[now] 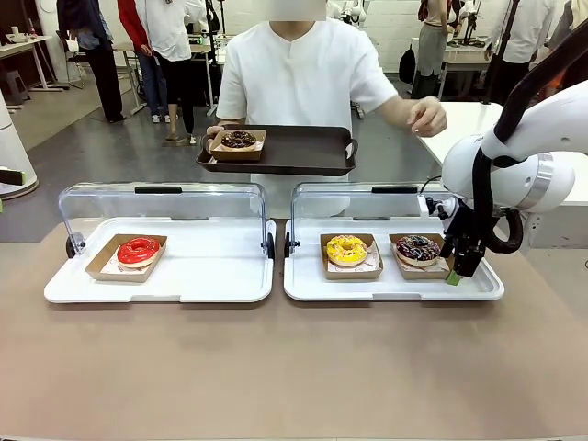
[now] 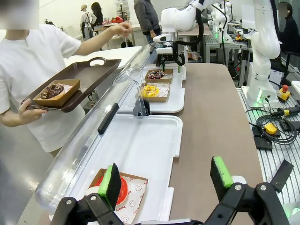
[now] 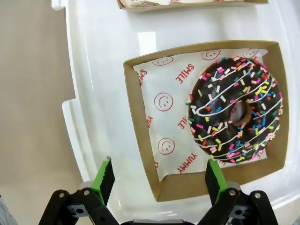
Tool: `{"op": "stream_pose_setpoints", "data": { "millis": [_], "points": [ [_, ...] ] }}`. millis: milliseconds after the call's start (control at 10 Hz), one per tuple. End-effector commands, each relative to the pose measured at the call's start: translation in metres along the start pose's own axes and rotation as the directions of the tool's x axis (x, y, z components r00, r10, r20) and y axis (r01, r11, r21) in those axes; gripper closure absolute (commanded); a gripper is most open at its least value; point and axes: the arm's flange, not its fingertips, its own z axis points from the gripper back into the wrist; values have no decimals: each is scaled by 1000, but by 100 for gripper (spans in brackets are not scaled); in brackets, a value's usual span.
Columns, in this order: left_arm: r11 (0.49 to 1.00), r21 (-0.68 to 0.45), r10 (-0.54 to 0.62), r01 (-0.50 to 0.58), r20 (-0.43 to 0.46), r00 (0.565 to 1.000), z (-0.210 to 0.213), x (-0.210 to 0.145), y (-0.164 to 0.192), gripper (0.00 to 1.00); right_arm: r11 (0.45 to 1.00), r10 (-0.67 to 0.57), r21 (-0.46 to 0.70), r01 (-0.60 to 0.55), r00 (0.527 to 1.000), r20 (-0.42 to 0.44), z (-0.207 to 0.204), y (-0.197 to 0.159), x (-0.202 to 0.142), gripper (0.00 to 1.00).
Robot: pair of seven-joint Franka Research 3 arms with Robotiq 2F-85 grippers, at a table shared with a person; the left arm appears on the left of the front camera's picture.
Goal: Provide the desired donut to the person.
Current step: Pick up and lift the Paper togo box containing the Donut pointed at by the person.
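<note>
The person [image 1: 299, 73] stands across the table and holds a brown tray [image 1: 303, 152] with a chocolate donut [image 1: 238, 140] in a cardboard box. Their other hand [image 1: 425, 117] reaches out over the right side. A chocolate donut with coloured sprinkles [image 3: 236, 110] lies in its box [image 3: 140, 112] on the right white tray [image 1: 303, 285], beside a yellow donut [image 1: 346, 249]. My right gripper [image 3: 158, 176] hangs open just above that box's near edge, and stands at the box's right side [image 1: 457, 266]. My left gripper [image 2: 166, 180] is open off beyond the left end of the left tray, which holds a red donut [image 2: 125, 190].
Each white tray has a clear domed lid [image 1: 161, 204] tilted back at its far side. The red donut [image 1: 139, 250] sits in its box on the left tray [image 1: 220, 276]. Bare brown tabletop [image 1: 294, 367] stretches in front. Bystanders stand far behind.
</note>
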Motion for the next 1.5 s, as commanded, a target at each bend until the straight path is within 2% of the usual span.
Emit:
{"op": "stream_pose_setpoints", "data": {
  "millis": [0,400,500,600,700,900,1000,1100,1200,1400],
  "points": [
    [1000,1,-6,6,11,1000,2,0,-1,0,1000,-17,6,17,1000,-21,-5,-6,2,0],
    [1000,1,-6,6,11,1000,2,0,-1,0,1000,-4,9,4,1000,-29,-7,-6,2,0],
    [1000,1,-6,6,11,1000,2,0,-1,0,1000,12,4,-12,1000,-24,-7,-5,2,42],
    [1000,1,-6,6,11,1000,2,0,-1,0,1000,16,9,-16,1000,-26,-7,-5,2,60],
    [1000,1,-6,6,11,1000,2,0,-1,0,1000,17,9,-17,1000,-25,-7,-5,2,100],
    [1000,1,-6,6,11,1000,2,0,-1,0,1000,20,9,-19,999,-25,-7,-4,2,100],
    [1000,1,-6,6,11,1000,2,0,-1,0,1000,20,8,-20,1000,-24,-7,-4,2,87],
    [1000,1,-6,6,11,1000,2,0,-1,0,1000,22,8,-22,999,-24,-7,-4,2,97],
    [1000,1,-6,6,11,1000,2,0,-1,0,1000,24,9,-24,999,-24,-7,-4,2,100],
    [1000,1,-6,6,11,1000,2,0,-1,0,1000,22,4,-22,999,-30,-6,-5,1,100]
  ]
}}
